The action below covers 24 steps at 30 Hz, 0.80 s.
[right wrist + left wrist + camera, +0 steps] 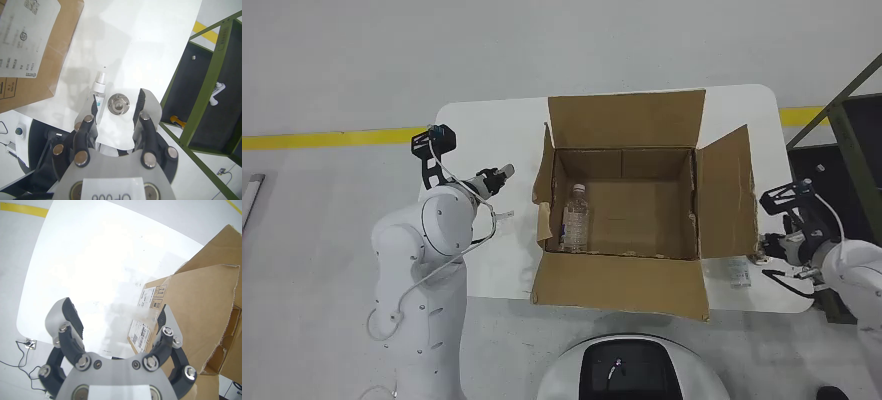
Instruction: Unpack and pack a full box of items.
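Gaping right gripper (117,96) (empty) over flange (118,104)

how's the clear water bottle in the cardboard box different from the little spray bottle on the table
The clear plastic water bottle is inside the open cardboard box; the small spray bottle lies on the white table outside it. The water bottle looks clearly larger than the spray bottle. The water bottle has a plain cap, the spray bottle a white pump head. Both are see-through.
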Motion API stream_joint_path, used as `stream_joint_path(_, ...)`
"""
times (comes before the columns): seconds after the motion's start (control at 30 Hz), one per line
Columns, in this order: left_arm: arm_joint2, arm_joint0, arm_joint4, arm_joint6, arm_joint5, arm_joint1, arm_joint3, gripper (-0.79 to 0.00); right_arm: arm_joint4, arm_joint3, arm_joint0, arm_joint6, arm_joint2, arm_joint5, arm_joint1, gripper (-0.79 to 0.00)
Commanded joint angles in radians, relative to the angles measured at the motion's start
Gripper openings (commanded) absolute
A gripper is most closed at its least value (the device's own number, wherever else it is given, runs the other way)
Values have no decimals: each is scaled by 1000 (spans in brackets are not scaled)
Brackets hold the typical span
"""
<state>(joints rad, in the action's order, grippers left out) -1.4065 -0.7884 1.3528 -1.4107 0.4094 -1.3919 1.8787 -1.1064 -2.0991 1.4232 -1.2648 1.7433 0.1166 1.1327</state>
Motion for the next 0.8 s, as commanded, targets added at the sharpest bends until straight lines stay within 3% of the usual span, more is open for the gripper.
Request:
stream_joint_path(0.0, 0, 0, 0, 0, 0, 0, 0, 0, 9, -5, 7, -19, -7, -26, 0, 0)
stream_joint_path(0.1, 0, 0, 0, 0, 0, 0, 0, 0, 10, -8, 19, -31, -29, -58, 1, -18)
stream_joint_path(0.13, 0, 0, 0, 0, 0, 0, 0, 0, 10, -9, 22, -32, -40, -68, 1, -132)
stream_joint_path(0.17, 0, 0, 0, 0, 0, 0, 0, 0, 9, -9, 23, -32, -51, -78, 2, -397)
stream_joint_path(0.27, 0, 0, 0, 0, 0, 0, 0, 0, -14, -6, 22, -28, -85, -91, 2, -434)
stream_joint_path(0.4, 0, 0, 0, 0, 0, 0, 0, 0, -38, 13, 16, -18, -123, -107, 3, -425)
stream_joint_path(0.47, 0, 0, 0, 0, 0, 0, 0, 0, -41, 20, 14, -10, -137, -112, 3, -403)
stream_joint_path(0.5, 0, 0, 0, 0, 0, 0, 0, 0, -47, 24, 14, -8, -142, -112, 3, -305)
stream_joint_path(0.53, 0, 0, 0, 0, 0, 0, 0, 0, -49, 26, 14, -5, -147, -113, 3, -299)
stream_joint_path(0.73, 0, 0, 0, 0, 0, 0, 0, 0, -58, 51, 11, 15, -171, -118, 3, -342)
stream_joint_path(0.77, 0, 0, 0, 0, 0, 0, 0, 0, -59, 54, 11, 17, -174, -120, 3, -379)
